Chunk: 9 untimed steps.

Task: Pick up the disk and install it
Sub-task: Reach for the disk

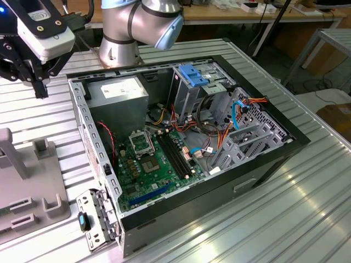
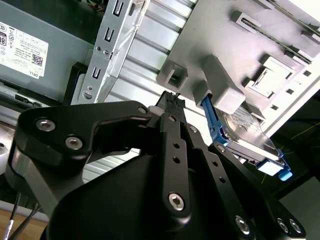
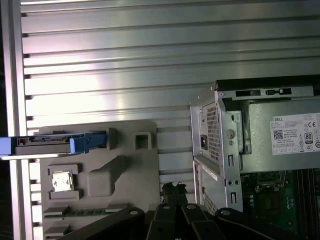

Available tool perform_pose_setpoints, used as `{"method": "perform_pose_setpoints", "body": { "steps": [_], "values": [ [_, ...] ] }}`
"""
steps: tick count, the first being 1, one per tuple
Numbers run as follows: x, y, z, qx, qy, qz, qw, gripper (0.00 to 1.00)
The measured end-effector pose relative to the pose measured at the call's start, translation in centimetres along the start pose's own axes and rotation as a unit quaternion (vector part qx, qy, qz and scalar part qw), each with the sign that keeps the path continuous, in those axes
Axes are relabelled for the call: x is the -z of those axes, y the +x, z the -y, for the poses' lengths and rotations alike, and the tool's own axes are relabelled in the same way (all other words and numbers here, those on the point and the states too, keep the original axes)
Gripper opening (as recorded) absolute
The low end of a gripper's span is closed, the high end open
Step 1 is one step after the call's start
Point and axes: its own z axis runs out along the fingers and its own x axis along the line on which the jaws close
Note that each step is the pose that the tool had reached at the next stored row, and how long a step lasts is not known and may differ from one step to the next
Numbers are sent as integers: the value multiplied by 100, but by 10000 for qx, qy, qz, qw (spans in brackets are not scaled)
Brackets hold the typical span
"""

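Slatted surface (image 1: 285,219) carrying open computer case (image 1: 258,175). Grey fixture (image 3: 125,165) lying beside case, holding disk (image 3: 45,144) on edge in slot, blue rails showing. Tool (image 1: 39,90) hovering near fixture, clenched on nothing, apart from disk. Clean pickup likely needing jaws spread, squared across rails, clearing slot walls.

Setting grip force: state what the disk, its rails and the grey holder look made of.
Disk: bare metal casing, shiny with reflections. Rails: bright blue, smooth, likely moulded plastic. Holder: matte grey, blocky moulded shapes, probably plastic; can't be sure.
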Motion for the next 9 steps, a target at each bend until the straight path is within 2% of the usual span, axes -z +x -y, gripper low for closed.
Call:
{"method": "perform_pose_setpoints", "body": {
  "steps": [1, 7, 9],
  "values": [
    [1, 34, 3, 0, 0, 0, 10000, 11],
    [3, 104, 8, 0, 0, -1, 10000, 11],
    [5, 174, 13, 1, 0, -1, 10000, 11]
  ]
}}
